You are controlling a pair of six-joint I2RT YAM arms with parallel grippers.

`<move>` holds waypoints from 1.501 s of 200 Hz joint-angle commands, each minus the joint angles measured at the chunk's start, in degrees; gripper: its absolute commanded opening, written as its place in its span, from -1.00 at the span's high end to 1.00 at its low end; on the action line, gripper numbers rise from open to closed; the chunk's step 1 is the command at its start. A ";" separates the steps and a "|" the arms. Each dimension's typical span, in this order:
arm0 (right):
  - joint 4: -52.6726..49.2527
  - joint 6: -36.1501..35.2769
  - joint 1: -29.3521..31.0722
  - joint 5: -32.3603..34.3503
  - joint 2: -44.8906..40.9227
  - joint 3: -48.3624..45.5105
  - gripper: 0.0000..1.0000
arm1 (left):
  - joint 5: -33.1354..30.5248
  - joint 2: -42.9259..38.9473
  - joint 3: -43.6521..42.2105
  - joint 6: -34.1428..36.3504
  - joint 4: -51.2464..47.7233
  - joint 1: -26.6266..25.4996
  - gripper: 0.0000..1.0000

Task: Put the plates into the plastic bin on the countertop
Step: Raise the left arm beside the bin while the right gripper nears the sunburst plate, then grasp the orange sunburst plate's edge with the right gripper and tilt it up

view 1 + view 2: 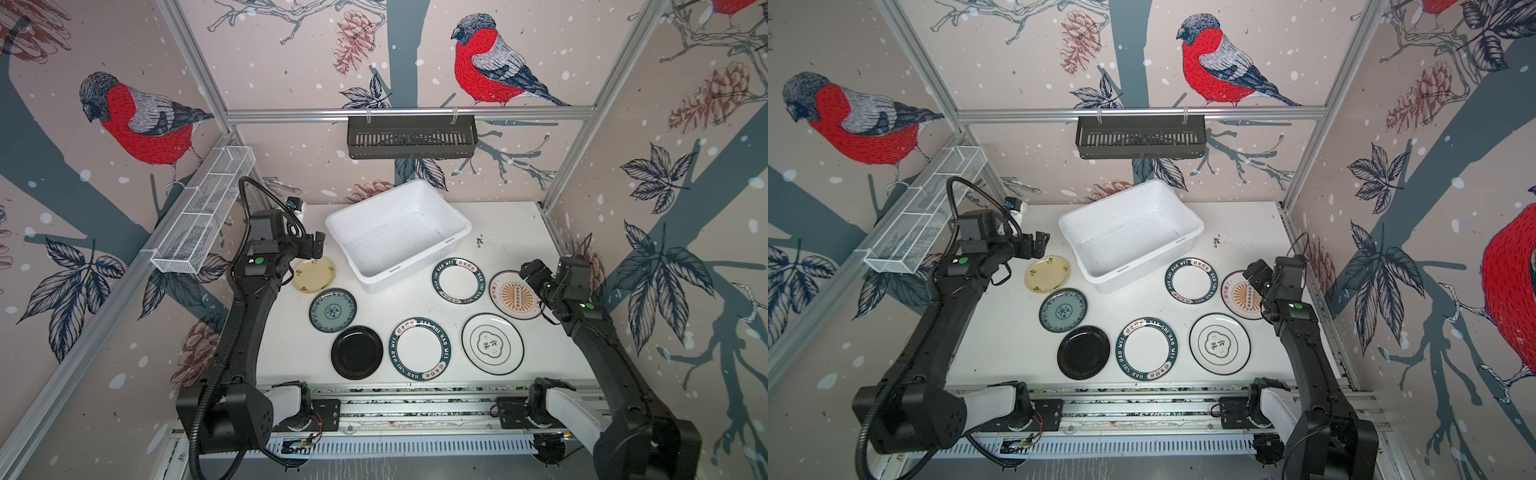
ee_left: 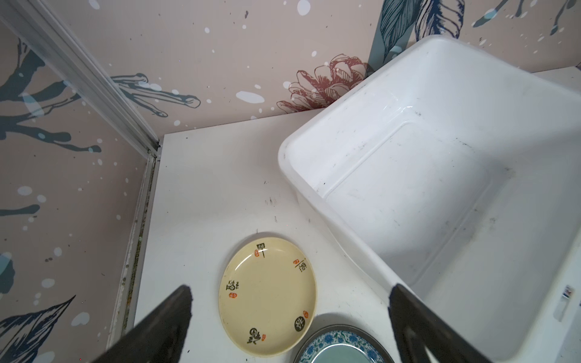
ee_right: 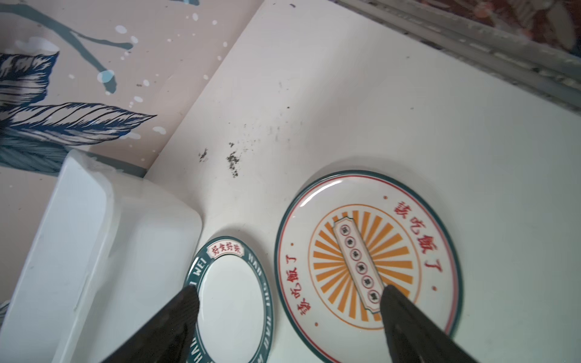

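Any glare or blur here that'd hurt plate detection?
Right wrist view: rim glare on the orange-sunburst plate, plastic bin soft. Left wrist view: pale yellow plate sharp, evenly lit. In a top view: glossy black plate shows faint rim sheen only.

- Left arm (image 1: pixel 245 316) rises from its base near the front rail, elbow bent, wrist reaching toward the middle
- Left end effector (image 1: pixel 316 249) hangs tilted downward, fingers (image 2: pixel 169 320) spread wide
- Right arm (image 1: pixel 602 345) leans up and inward
- Right end effector (image 1: pixel 525 272) points downward, fingers (image 3: pixel 176 320) wide apart

Bright even light, soft shadows, wide-angle edge distortion.
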 commanded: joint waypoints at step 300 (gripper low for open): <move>16.60 4.28 -23.74 -29.45 7.53 -22.52 0.00 | 20.78 9.27 12.93 -0.24 -6.30 -5.11 -0.94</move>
